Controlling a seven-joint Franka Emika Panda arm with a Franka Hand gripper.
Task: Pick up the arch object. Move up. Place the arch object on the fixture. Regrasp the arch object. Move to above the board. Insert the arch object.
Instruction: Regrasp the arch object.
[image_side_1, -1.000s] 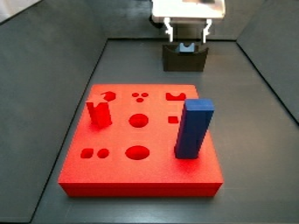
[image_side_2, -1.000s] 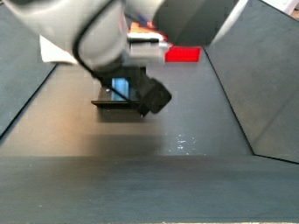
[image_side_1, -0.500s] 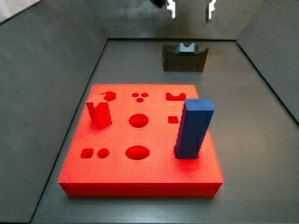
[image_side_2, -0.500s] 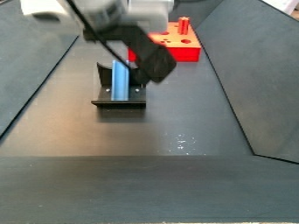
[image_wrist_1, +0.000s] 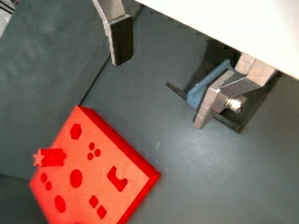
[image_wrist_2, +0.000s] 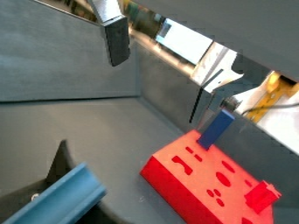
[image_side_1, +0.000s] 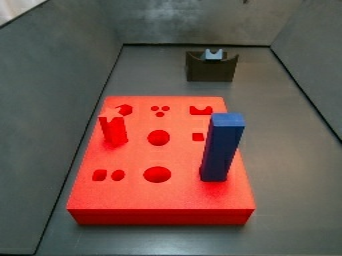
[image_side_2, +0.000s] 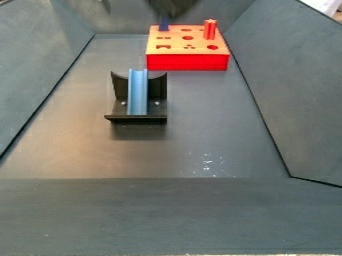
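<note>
Pale arch object (image_side_2: 138, 92) sits on fixture (image_side_2: 136, 118), below open gripper (image_wrist_1: 170, 66).

My two side cameras face each other across the floor, one near the board (image_side_1: 160, 150), one near the fixture (image_side_2: 136, 100); wrist cameras look down past my gripper (image_wrist_1: 176, 74).

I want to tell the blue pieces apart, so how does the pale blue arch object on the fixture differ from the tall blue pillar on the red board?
The arch object is pale grey-blue; the pillar is saturated dark blue. The arch object rests in the dark fixture on the floor; the pillar stands upright on the board. The arch object looks smaller than the pillar. Both are elongated blocks, and neither is held: the gripper is open above them, nothing between its fingers.
</note>
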